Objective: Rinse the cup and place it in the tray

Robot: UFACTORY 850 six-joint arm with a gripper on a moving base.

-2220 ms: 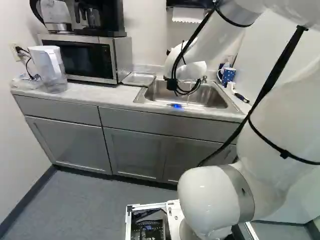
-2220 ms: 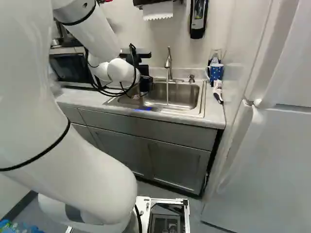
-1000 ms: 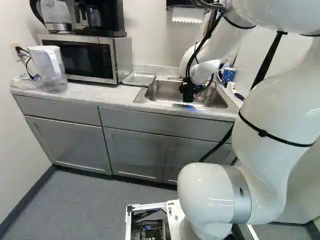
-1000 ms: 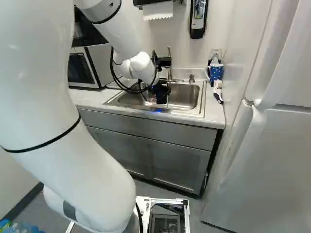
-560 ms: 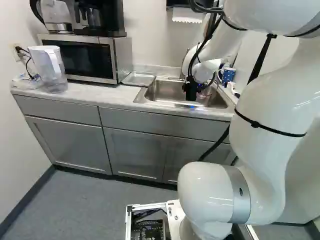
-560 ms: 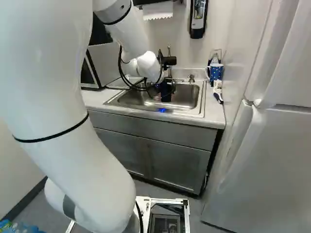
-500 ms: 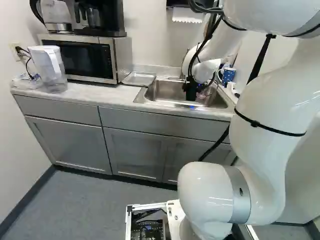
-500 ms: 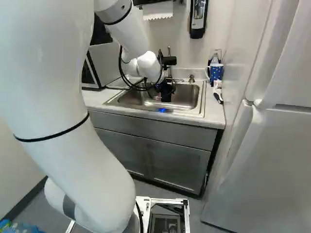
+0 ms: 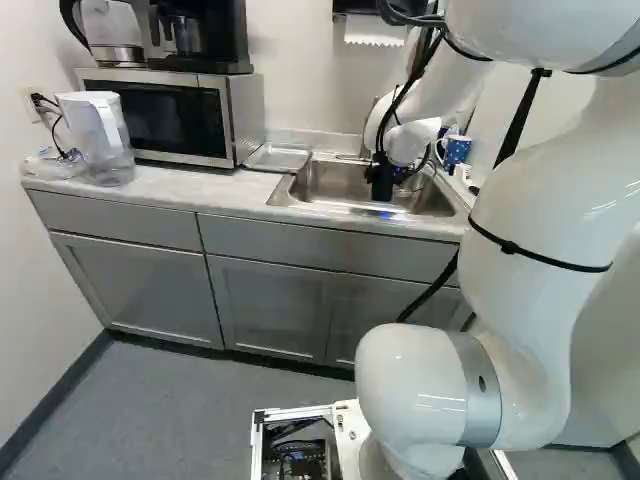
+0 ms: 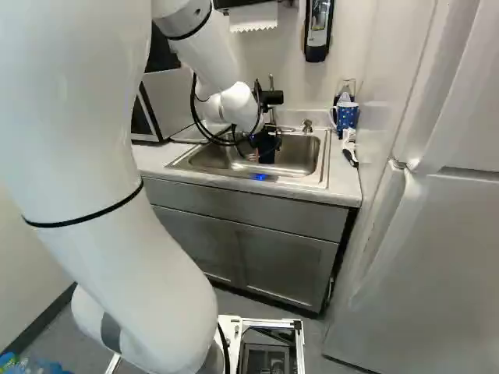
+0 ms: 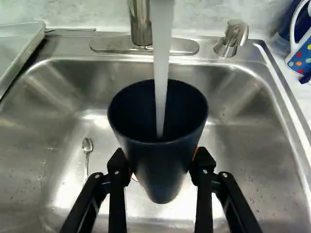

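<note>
Over the sink basin, in the left base view, hangs my gripper [image 9: 382, 172], small and dark against the steel. The wrist view shows my gripper [image 11: 161, 160] shut on a dark blue cup [image 11: 163, 162], one finger at each side of it. The cup's mouth faces up and a stream of water [image 11: 161, 63] from the tap runs into it; its inside floor is hidden. A shallow tray [image 9: 278, 157] lies on the counter at the sink's left edge in the left base view, and its corner [image 11: 35, 35] shows in the wrist view.
A spoon [image 11: 87, 148] lies in the sink [image 11: 243, 160]. The faucet base [image 11: 141, 44] and a soap pump [image 11: 232, 39] stand behind the cup. A dotted mug [image 10: 345, 116] and a brush [image 10: 349, 148] are beside the sink; microwave [image 9: 165, 120] beyond the tray.
Over the last second the arm has carried the cup a little to the right in both base views, then stopped. It has held still for about half a second; the base has not moved.
</note>
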